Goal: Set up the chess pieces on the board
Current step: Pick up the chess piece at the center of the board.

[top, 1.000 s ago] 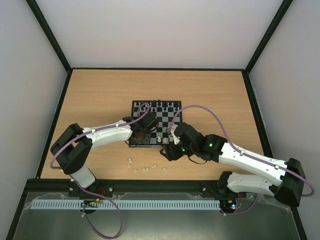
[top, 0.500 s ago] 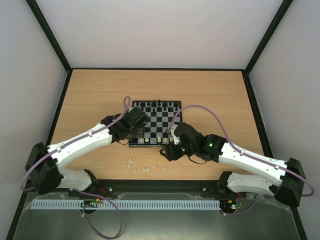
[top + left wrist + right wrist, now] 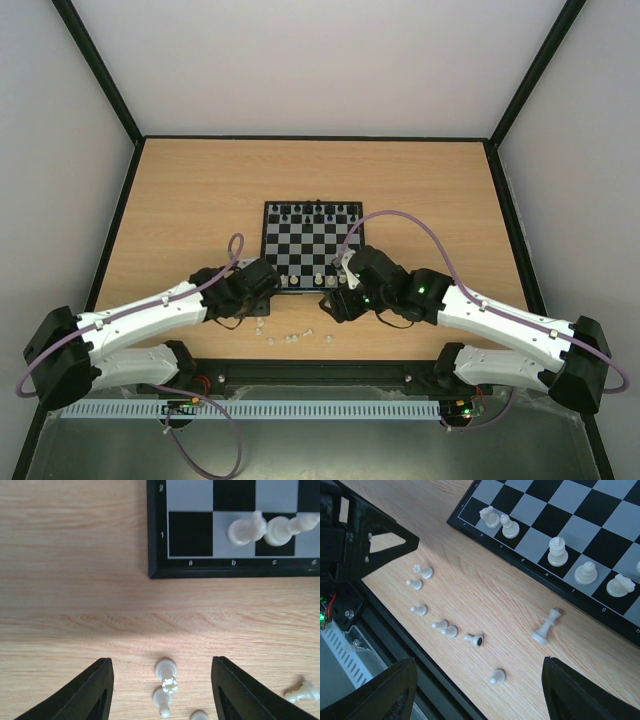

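Starting at the near edge of the pale wooden table: a loose scatter of tiny white plastic chess pieces sits there, off the board, mostly pawns by the look of it, plus one tipped piece lying on its side with its dark base showing. The left jaws hang right over the left end of that scatter, spread wide, holding nothing and touching nothing I can see. A bunch of three little pieces, just beside one another, sits in the gap between them. The right jaws are also wide and empty, hovering over the stretch between the scatter and the board. A bit further out, near the board's near border, is the one taller white piece; it's tipped over. Then comes the small square black-and-grey checkered chessboard itself, with at least five placed white pieces on its nearest row and the small black chess pieces lined up on the far side. My guess on handling: these things are featherlight, hard, smooth plastic with narrow bases, so they'll skate or topple at the slightest nudge rather than break. I'd pinch one from straight above, around the stem just under the head, and go for an outer one of the bunch first, since the neighbours are close enough that a finger could knock them over.
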You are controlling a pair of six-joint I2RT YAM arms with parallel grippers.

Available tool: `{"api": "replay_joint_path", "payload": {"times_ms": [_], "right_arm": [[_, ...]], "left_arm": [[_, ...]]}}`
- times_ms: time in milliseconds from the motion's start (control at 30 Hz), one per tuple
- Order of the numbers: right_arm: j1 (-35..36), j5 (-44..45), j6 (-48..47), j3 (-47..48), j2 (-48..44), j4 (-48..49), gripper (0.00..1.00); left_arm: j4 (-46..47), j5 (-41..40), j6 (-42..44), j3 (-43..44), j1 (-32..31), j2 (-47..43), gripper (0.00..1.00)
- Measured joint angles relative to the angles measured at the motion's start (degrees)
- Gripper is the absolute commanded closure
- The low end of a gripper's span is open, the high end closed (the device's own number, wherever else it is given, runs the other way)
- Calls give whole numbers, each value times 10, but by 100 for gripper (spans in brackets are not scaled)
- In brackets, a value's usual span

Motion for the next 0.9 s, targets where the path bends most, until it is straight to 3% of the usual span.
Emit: {"api": "replay_joint_path", "payload": {"times_ms": [900], "right_arm": [[0,-5,0,-2,0,0,31]], "left_arm": [[71,45,-43,-55,-31,57,69]]}}
